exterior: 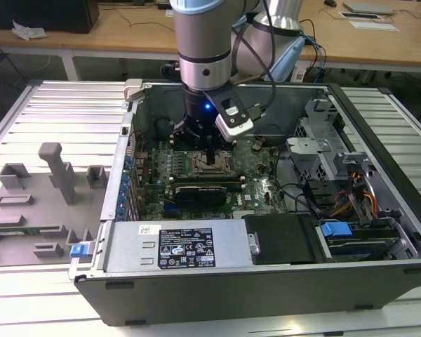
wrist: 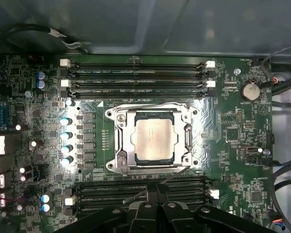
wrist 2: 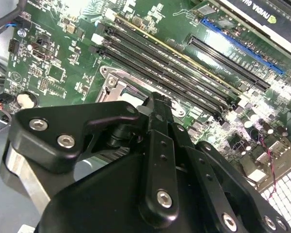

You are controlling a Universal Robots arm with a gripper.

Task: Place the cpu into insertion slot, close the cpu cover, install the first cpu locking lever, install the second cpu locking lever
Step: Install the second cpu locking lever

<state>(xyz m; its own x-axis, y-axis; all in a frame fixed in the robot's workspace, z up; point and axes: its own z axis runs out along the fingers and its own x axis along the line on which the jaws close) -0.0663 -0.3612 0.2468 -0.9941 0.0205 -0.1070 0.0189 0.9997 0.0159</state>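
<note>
The cpu (wrist: 156,140), a pale silvery square, lies in the insertion slot (wrist: 154,115), whose dark rim shows along one edge of the chip. The grey metal cpu cover (wrist: 127,145) lies flat, framing the chip. A thin locking lever rod (wrist: 172,178) slants across the board beside the socket, right at my fingertips. My gripper (wrist: 153,190) is shut, its tips pressed together just off the socket's edge with nothing seen between them. In the second wrist view the gripper (wrist 2: 157,103) hangs over the cover's corner (wrist 2: 117,85). In the exterior view the gripper (exterior: 209,156) stands low over the socket (exterior: 207,167).
Long black memory slots (wrist: 136,77) flank the socket on both sides. A graphics card (exterior: 203,191) sits in front of the socket. The case walls (exterior: 196,249), the drive bay (exterior: 323,151) and loose cables (exterior: 351,196) hem in the arm. Grey fixtures (exterior: 59,172) stand at the exterior view's left.
</note>
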